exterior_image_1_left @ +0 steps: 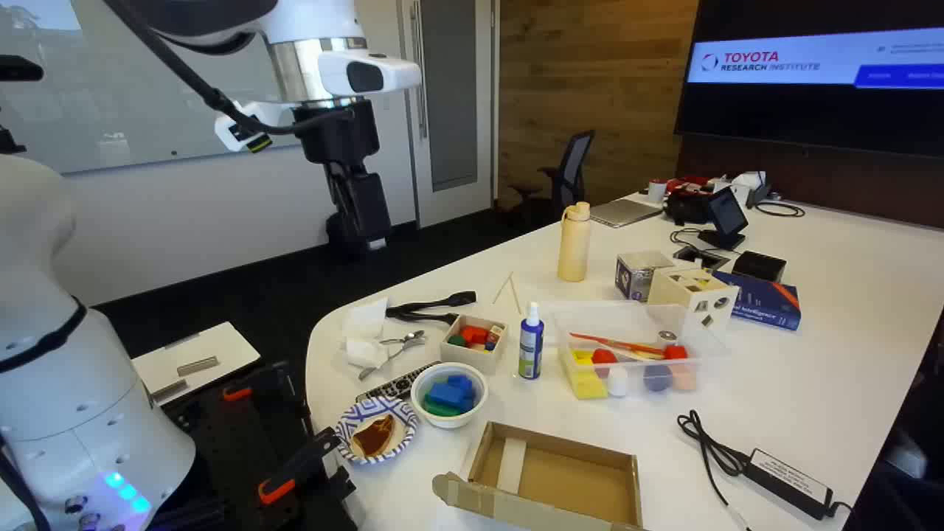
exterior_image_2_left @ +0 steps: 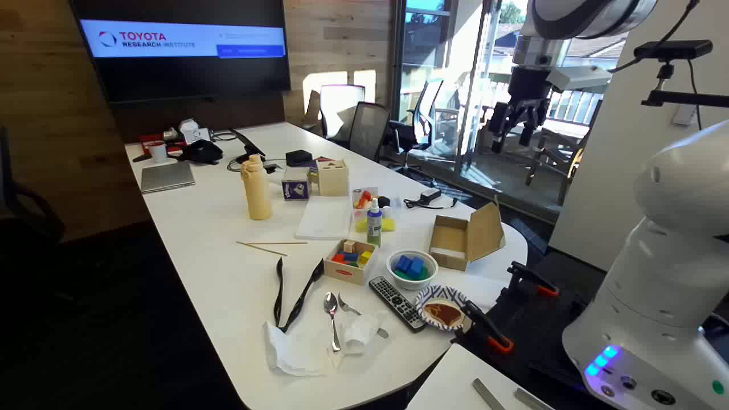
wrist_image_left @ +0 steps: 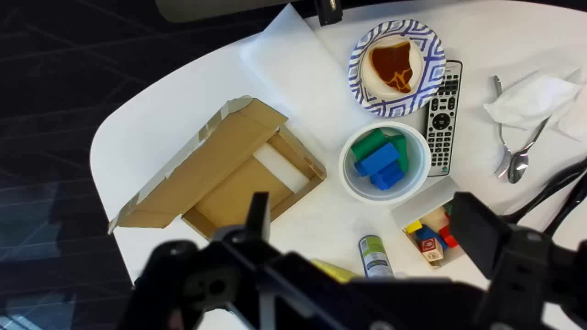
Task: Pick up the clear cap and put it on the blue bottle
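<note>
Blue bottle (exterior_image_1_left: 530,346) — upright on the table (exterior_image_1_left: 811,354), slim, dark blue, whitish tip up; top hidden in my wrist view. Just beside its base I make out a faint clear cap (wrist_image_left: 364,226) — pose too washed-out to tell.

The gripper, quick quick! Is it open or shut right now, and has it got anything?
Gripper: open, jaws wide apart in the wrist view, holding nothing.
</note>
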{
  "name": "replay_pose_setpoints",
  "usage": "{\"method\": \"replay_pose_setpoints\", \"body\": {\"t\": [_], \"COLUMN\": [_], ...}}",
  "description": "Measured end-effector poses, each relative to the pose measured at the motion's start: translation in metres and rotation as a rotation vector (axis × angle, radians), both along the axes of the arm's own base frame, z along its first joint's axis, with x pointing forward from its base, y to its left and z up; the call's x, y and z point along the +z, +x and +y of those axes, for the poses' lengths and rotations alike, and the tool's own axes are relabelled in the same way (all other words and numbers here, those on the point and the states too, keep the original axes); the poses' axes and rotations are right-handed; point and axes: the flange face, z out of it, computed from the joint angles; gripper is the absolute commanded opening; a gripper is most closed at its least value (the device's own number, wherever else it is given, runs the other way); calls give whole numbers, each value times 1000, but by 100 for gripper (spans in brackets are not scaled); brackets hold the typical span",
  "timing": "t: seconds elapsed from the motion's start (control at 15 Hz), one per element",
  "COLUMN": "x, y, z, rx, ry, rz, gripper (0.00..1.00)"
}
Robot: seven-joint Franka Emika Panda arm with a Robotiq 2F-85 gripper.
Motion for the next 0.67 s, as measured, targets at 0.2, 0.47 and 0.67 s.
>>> {"method": "replay_pose_setpoints", "body": {"t": [0.2, 0.47, 0.67], "x": [0, 0, 6], "y": [0, 0, 8], "z": [0, 0, -1], "rx": [0, 0, 3], "ry": [0, 0, -12], "rz": [0, 0, -44], "gripper": [100, 100, 100]}}
